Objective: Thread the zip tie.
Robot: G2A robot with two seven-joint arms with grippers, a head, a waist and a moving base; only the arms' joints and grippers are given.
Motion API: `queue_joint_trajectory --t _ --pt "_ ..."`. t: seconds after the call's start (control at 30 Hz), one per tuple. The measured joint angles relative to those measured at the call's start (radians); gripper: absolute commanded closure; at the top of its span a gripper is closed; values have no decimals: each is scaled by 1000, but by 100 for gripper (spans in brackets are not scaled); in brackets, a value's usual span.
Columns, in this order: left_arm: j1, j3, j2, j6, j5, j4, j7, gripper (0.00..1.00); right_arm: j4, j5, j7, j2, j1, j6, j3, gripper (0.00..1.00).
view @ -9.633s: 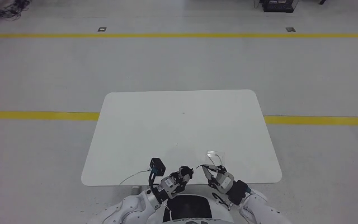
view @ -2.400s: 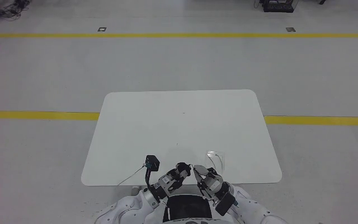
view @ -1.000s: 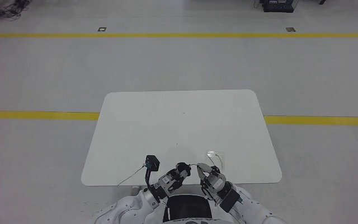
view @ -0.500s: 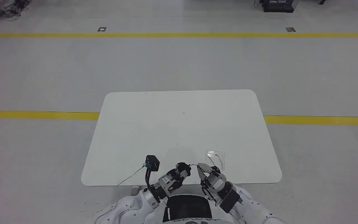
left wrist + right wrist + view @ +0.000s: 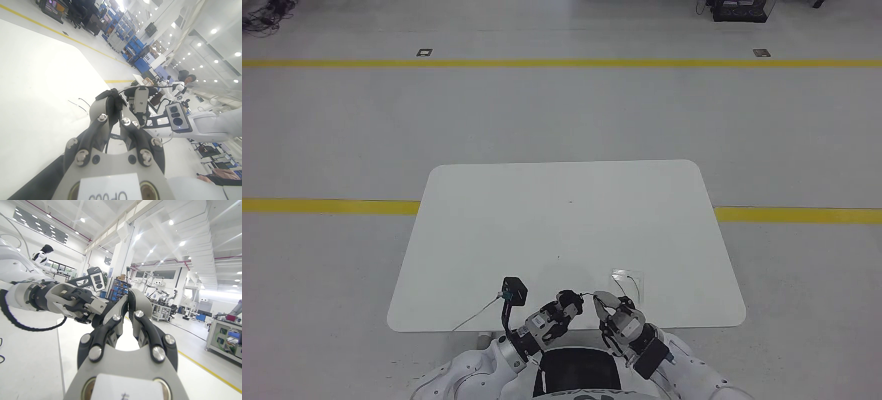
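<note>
A thin black zip tie [image 5: 587,294] spans the short gap between my two grippers at the near edge of the white table [image 5: 562,220]. My left gripper [image 5: 567,303] is shut, and its fingertips [image 5: 113,94] pinch one end of the tie. My right gripper [image 5: 605,304] is also shut. In the right wrist view the zip tie [image 5: 128,280] sticks straight out from between the closed fingers of the right gripper [image 5: 128,295], with its small head at the far end. The left gripper [image 5: 79,300] sits close beside it.
Loose zip ties [image 5: 627,278] lie curled on the table just beyond the right gripper; they also appear as zip ties [image 5: 83,106] in the left wrist view. The left arm's wrist camera [image 5: 513,292] stands up beside the grippers. The table stretches bare beyond them.
Since the oldest frame the right gripper has come in from the right, close to the left gripper. Over the last second nothing has visibly moved.
</note>
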Motion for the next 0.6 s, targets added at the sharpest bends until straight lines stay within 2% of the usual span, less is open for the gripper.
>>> queue_joint_trajectory --t 0.6 --pt "0 0 0 0 0 0 0 100 2 0 0 -1 8 14 -8 100"
